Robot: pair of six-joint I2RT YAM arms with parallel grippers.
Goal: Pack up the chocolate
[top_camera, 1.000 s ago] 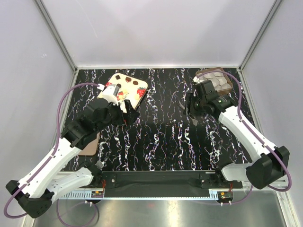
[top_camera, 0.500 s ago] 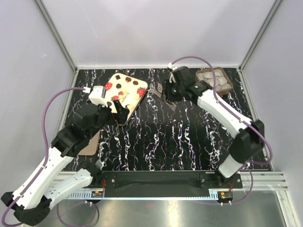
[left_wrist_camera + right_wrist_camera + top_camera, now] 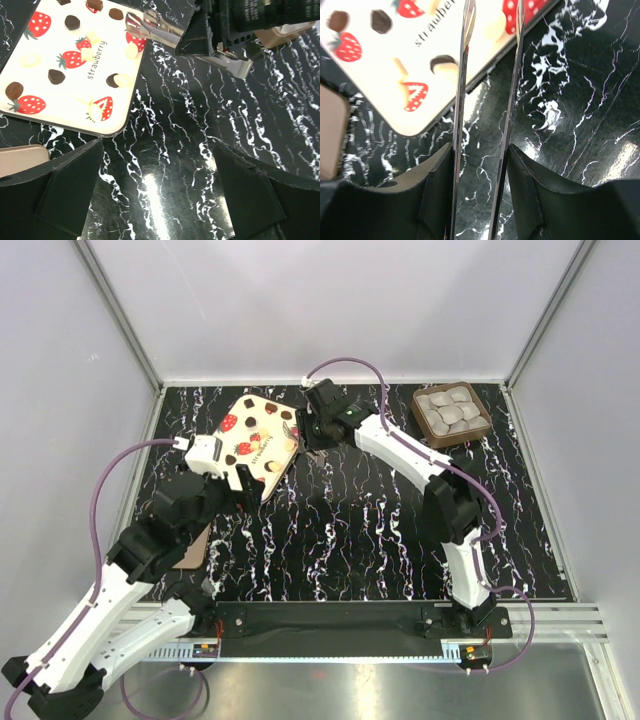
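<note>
**Chocolate sits in the far right corner; both grippers are at the lid**

The chocolate is a cluster of small round pale grey pieces. They are packed close together and fill a small square brown tray. The tray has a raised dark brown rim and lies slightly turned in the far right corner of the black marbled table. No gold pieces can be made out from above. Nothing touches the tray, and both grippers are well apart from it.

Toward the far left lies the flat cream lid, printed with red strawberries, brown shapes and the word "strawberry". It is turned at an angle to the table edges.

The right arm reaches across the table, and the right gripper is at the lid's right edge. In its wrist view the two thin metal blades run parallel with a narrow gap. The gripper is closed on them, with nothing between the blades. The blade tips lie over the printed surface near the lid's edge. Whether they touch it cannot be told.

The left gripper is at the lid's near edge. Its black fingers are spread wide and hold nothing. Bare table shows between them, and the lid lies just beyond.

A flat tan piece lies at the table's left side, partly under the left arm.
</note>
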